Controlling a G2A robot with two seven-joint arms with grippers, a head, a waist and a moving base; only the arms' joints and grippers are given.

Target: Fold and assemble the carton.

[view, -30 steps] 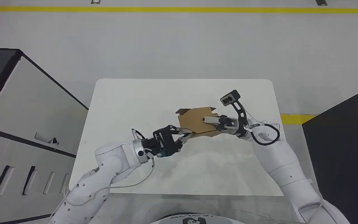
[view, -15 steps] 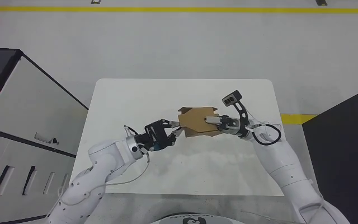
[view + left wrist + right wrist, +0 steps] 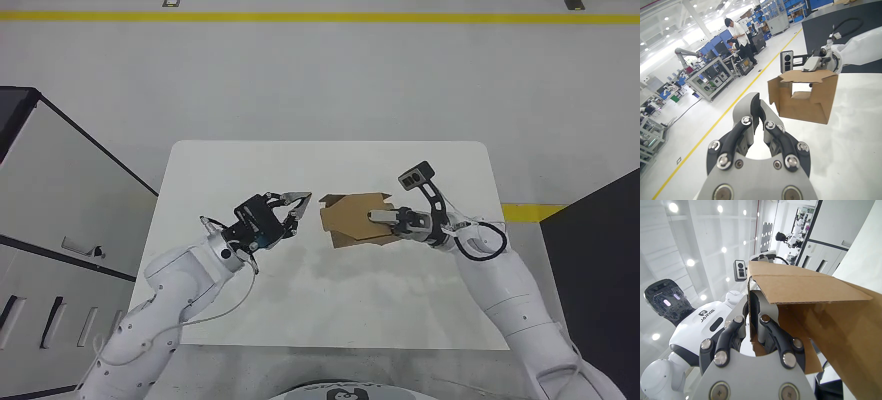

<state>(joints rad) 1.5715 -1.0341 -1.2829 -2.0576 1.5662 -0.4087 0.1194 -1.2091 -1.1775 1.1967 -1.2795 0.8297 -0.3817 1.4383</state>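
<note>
A brown cardboard carton is held a little above the white table, with open flaps and a cut-out side. My right gripper is shut on the carton's wall at its right side; in the right wrist view the cardboard edge runs between the fingers. My left gripper hovers just left of the carton, apart from it, fingers shut on nothing. The left wrist view has its fingertips in front of the carton, and the right gripper clamps the top edge.
The table's front and left parts are bare. A light grey cabinet stands beside the table's left edge and a dark panel at the right. A yellow line crosses the floor behind.
My left gripper has drawn back from the carton's near-left corner, moving left and toward the far side. The carton has turned slightly in the right gripper.
</note>
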